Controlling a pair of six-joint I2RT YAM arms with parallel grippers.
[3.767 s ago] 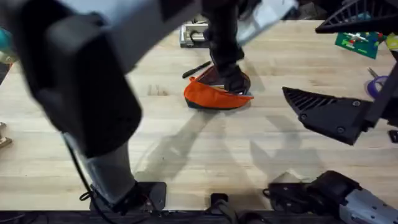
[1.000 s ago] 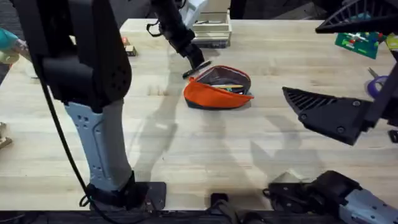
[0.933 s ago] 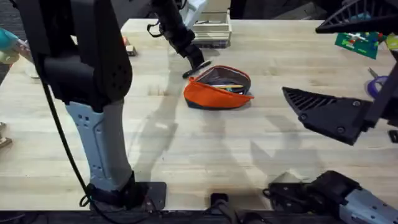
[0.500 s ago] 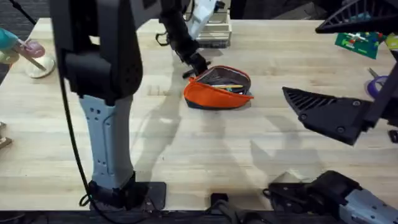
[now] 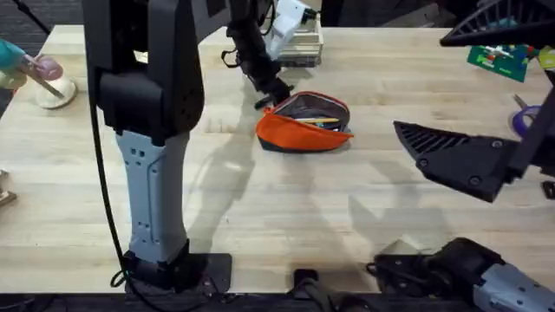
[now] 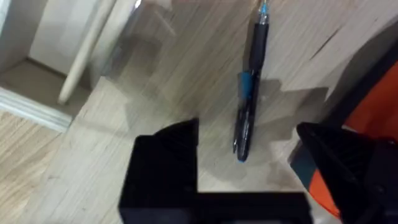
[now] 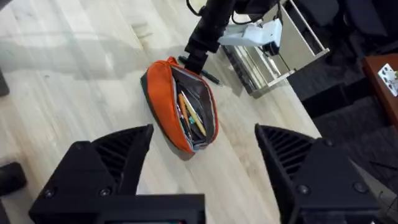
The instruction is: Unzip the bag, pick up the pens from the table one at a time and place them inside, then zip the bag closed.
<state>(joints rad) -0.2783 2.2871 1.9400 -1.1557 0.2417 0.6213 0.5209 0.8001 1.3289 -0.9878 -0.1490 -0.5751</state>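
Pens remain the concern: one black pen point(image 6: 249, 93) is seen lying on the counter point(image 5: 286, 208) between the spread fingers of the left tool point(image 6: 249, 174), which has been lowered over it already and grips nothing yet. Just beside it, the orange bag point(image 5: 303, 126) is left unzipped, with other pens point(image 7: 189, 115) already inside. The right tool point(image 7: 199, 155) is held open and empty, well apart. A grasp is judged to be imminent.

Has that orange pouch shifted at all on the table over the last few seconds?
No. The orange pouch lies at the same spot on the wooden table, against the same planks, though the left claw has moved down and away from it.
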